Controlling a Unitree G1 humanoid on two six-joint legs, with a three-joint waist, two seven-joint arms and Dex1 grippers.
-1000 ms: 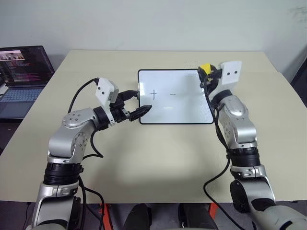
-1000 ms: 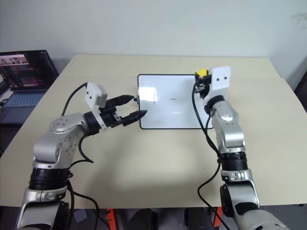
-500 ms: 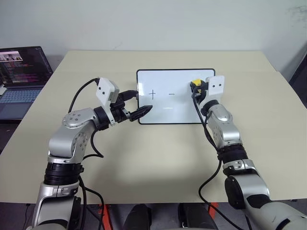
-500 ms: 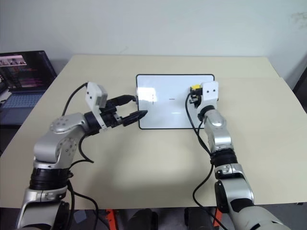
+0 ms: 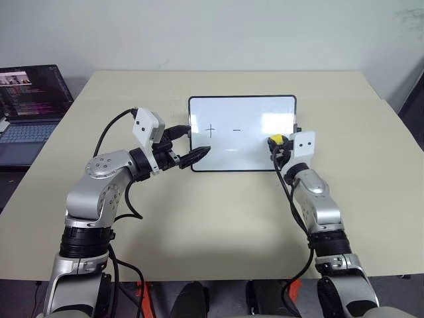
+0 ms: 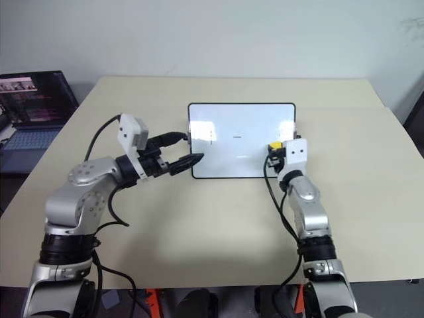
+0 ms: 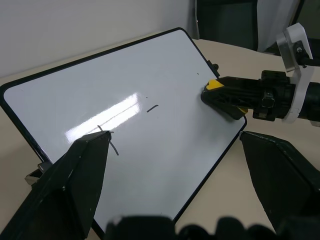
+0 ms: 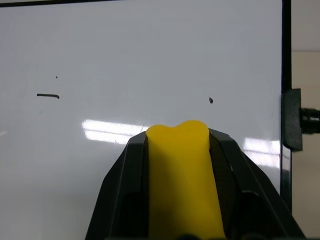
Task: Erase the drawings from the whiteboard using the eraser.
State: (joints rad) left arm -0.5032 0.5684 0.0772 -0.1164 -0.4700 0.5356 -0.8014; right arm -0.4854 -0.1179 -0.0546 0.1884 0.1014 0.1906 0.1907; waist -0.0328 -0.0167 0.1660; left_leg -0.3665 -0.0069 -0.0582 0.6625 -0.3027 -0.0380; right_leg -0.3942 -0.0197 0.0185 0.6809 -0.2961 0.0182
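Yellow eraser (image 5: 276,140) is sitting pinched in the right tool (image 5: 279,146) over the whiteboard (image 5: 242,132); the left tool (image 5: 187,143) is hanging spread at its left edge.

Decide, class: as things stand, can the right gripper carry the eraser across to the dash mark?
Probably yes. The right gripper is shut on the eraser at the whiteboard's near right part, and bare board lies between it and the dash.

Board path for my right gripper (image 5: 275,147): whiteboard (image 5: 242,116) surface is bare between it and the dash (image 5: 237,130) and plus (image 5: 211,130). My left gripper (image 5: 191,142) straddles the board's left edge beside the plus. Laptop (image 5: 30,106) sits well clear, far left.
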